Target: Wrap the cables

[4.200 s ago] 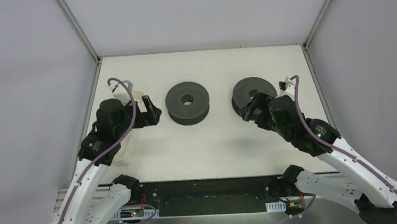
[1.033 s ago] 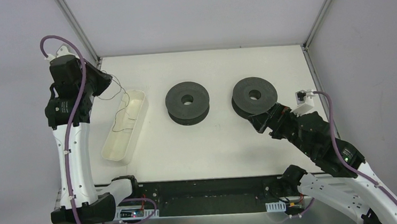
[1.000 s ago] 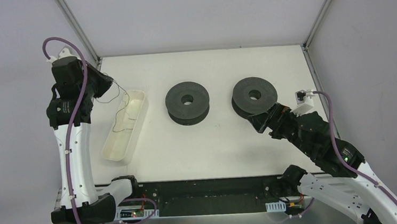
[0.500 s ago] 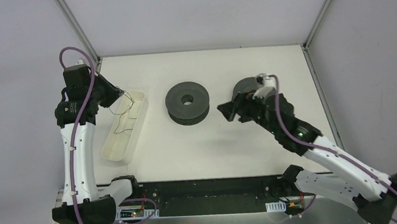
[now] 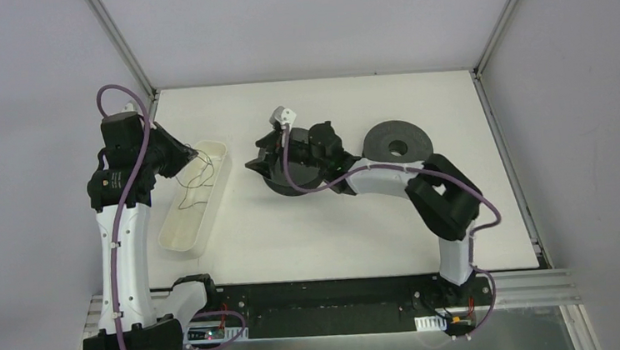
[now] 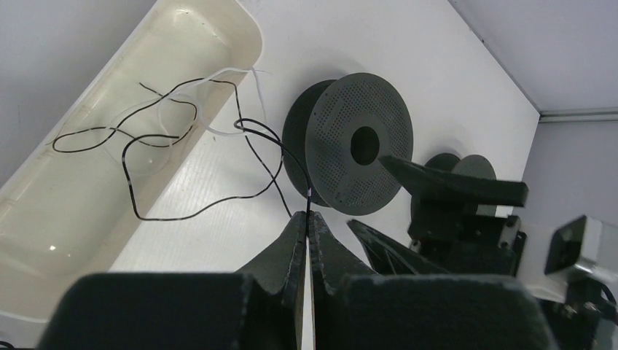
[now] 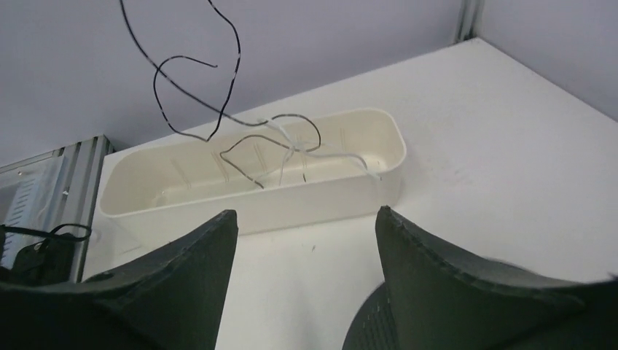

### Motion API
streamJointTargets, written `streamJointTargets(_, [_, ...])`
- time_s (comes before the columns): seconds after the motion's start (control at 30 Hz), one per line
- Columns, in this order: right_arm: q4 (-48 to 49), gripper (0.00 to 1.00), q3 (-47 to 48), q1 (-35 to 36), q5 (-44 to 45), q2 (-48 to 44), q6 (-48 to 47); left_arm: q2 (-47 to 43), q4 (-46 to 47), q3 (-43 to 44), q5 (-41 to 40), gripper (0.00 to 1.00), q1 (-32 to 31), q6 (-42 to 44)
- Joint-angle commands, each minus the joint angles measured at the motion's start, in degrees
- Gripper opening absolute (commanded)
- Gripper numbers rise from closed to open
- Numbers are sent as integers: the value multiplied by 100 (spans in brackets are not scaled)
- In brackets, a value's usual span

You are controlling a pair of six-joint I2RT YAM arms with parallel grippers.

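- Pinching the cables (image 6: 127,175) with left gripper (image 6: 307,219), jaws together — strands trailing into tray (image 6: 44,219).
- Hovering at spool's (image 6: 339,171) 9 o'clock edge with right gripper (image 7: 306,215), jaws apart.

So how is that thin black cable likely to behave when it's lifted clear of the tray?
Probably floppy: the cable trails in loose curls from the shut left claw. Likely very light, being thread-thin. It could snag, since its loops lie in the tray beside a whitish strand.
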Motion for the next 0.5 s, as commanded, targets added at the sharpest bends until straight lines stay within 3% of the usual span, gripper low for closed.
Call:
streamJointTargets(0.0, [1274,72,978,53,-920,963,-430,-165,-11,-47,166,0,26,-93])
streamJointTargets(0.2, [1217,72,1849,182,-1101,1944,-718,-169,-57,-64,237,0,26,-112])
streamJointTargets(0.47, [435,72,2948,418,-963,2734,-1467,-173,-80,-94,292,0,19,-144])
